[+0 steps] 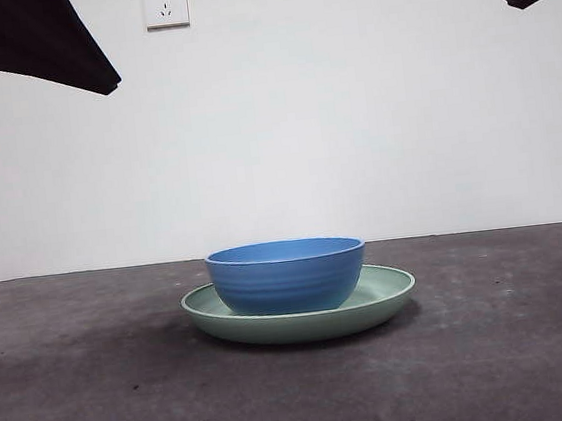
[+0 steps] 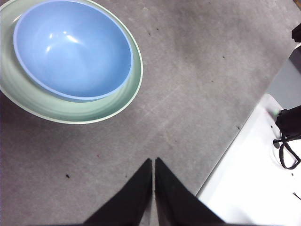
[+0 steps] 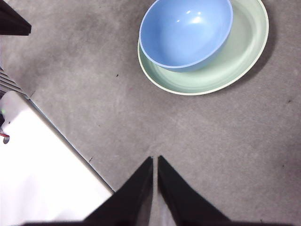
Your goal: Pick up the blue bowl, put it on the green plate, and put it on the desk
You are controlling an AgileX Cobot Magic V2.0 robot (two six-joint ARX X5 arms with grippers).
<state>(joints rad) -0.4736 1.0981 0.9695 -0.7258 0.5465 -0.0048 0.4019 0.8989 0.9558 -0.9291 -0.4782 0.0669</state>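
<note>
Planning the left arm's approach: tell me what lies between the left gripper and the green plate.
Only bare desk. The left wrist view shows nothing between the left gripper and the green plate, which holds the blue bowl.

Both claws, left claw (image 2: pixel 154 162) and right claw (image 3: pixel 155 160), hang pinched together well clear of everything, so there's bare counter (image 1: pixel 69 394) right under each. Only obstacle is the blue bowl (image 1: pixel 287 273) sitting in the green plate (image 1: pixel 390 294), out ahead of both.
</note>
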